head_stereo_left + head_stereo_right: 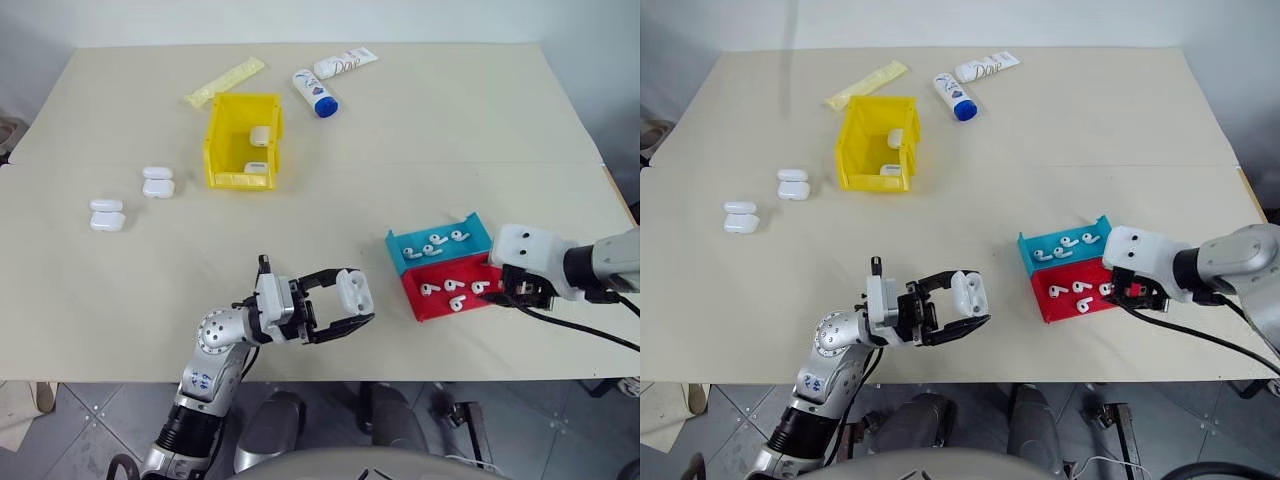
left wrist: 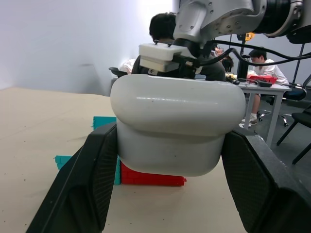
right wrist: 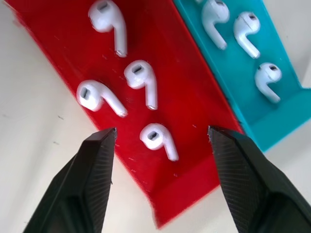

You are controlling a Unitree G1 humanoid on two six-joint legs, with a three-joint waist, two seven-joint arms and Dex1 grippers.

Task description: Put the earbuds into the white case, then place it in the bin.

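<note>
Left end effector (image 1: 345, 303) was clamped on the white case (image 1: 352, 290), lid up, above the surface (image 1: 450, 130). Right end effector (image 3: 160, 141) stood spread over an earbud (image 3: 158, 140) in the red tray (image 3: 165, 63). Earbuds judged light, glossy, slippery; best pinched across the bulb.

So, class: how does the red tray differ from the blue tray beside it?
The red tray holds four earbuds; the blue tray shows three in the right wrist view. The open right gripper hovers over the red tray, not the blue one. Both are small, shallow, open trays sitting side by side.
</note>
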